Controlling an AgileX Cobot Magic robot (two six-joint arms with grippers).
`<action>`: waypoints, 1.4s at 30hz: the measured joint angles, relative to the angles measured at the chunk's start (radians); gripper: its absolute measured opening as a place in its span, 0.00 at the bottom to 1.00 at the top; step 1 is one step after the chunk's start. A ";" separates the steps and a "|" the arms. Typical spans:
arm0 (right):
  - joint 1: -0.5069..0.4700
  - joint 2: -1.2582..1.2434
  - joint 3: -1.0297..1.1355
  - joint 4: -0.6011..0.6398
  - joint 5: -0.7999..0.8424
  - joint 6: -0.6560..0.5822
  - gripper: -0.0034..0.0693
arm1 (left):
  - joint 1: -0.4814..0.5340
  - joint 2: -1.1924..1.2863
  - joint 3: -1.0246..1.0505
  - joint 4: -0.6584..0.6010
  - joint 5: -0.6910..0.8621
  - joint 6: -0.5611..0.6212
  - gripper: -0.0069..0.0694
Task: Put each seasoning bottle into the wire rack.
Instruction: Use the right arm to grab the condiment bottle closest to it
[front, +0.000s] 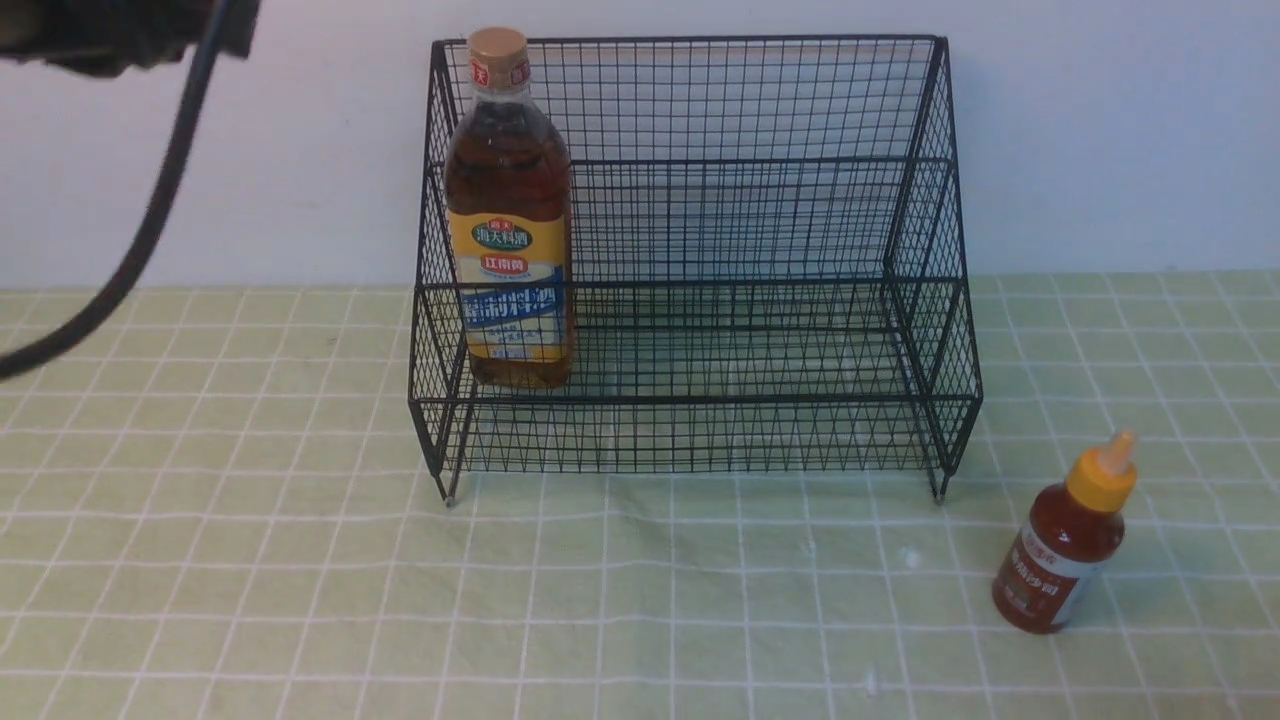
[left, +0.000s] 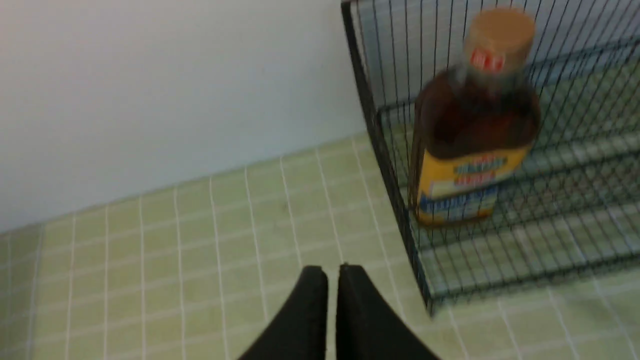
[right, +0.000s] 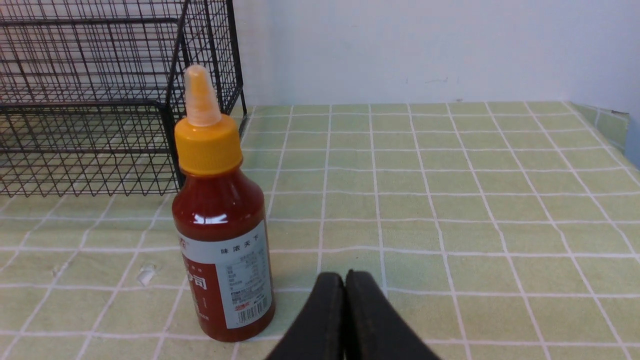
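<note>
Now the left tool (left: 332, 272) is closed and empty over open bench (left: 175, 260), outside the side wall of the wire rack (left: 382, 145). The tall amber bottle (left: 475, 130) stands upright inside, just beyond that wall. The right tool (right: 345, 277) is likewise closed and empty, with the red sauce bottle (right: 222, 225) upright on the bench just beside it, clear of the rack's corner.

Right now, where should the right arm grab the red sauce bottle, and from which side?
Best grip the red sauce bottle by its round body, below the tapered yellow cap, level from the robot's side: it stands upright, clear of the rack. The shut right end effector must open first.
</note>
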 joint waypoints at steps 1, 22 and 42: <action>0.000 0.000 0.000 0.000 0.000 0.000 0.03 | 0.000 -0.042 0.034 -0.008 0.011 0.000 0.09; 0.000 0.000 0.000 0.000 0.000 0.000 0.03 | 0.000 -0.941 0.917 -0.041 -0.378 -0.148 0.08; 0.000 0.000 0.000 0.000 0.000 0.000 0.03 | 0.114 -1.080 1.193 -0.178 -0.650 0.031 0.08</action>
